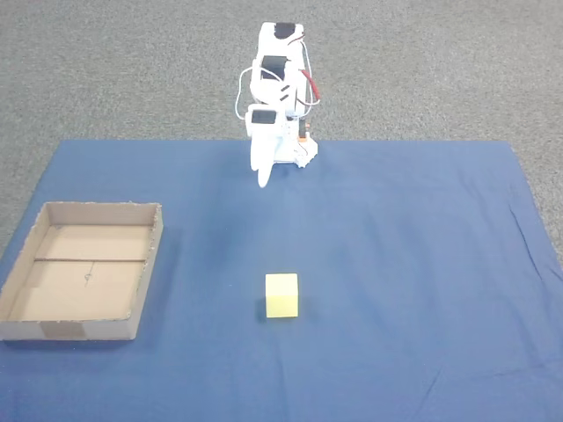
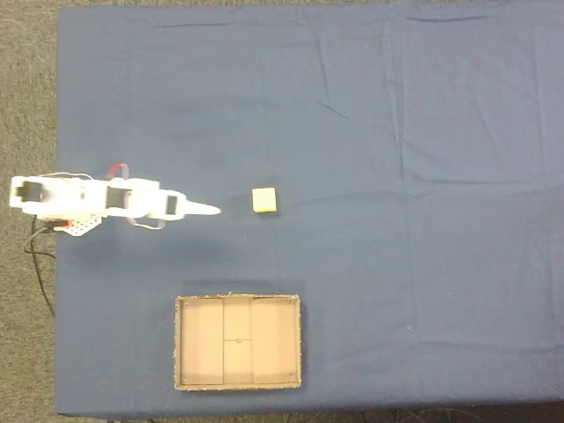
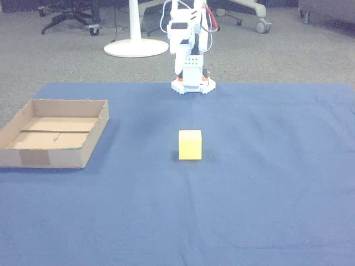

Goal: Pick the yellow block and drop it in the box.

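Blue cloth [image 1: 396,264] spread over the table, bordered by grey carpet [image 1: 106,61] on every side visible in the fixed views. The white arm [image 1: 277,97] stands folded at the far edge of the cloth in a fixed view; its hand [image 1: 262,180] points down, with the fingers apart and nothing between them. From above, the hand [image 2: 210,210] reaches toward the yellow block [image 2: 264,200] but stays apart from it, a strip of bare cloth lying between the two.

The yellow block [image 1: 282,294] rests on the cloth near the middle, square to the camera in the other view [image 3: 190,144]. The box [image 1: 26,264] sits open-topped at the left of the cloth, near its left edge, well apart from the block; a seam crosses its floor and a tape patch marks its near wall. In the other view the box [image 3: 94,133] shows low walls. Bare cloth extends widely to the right of the block and toward the near edge.
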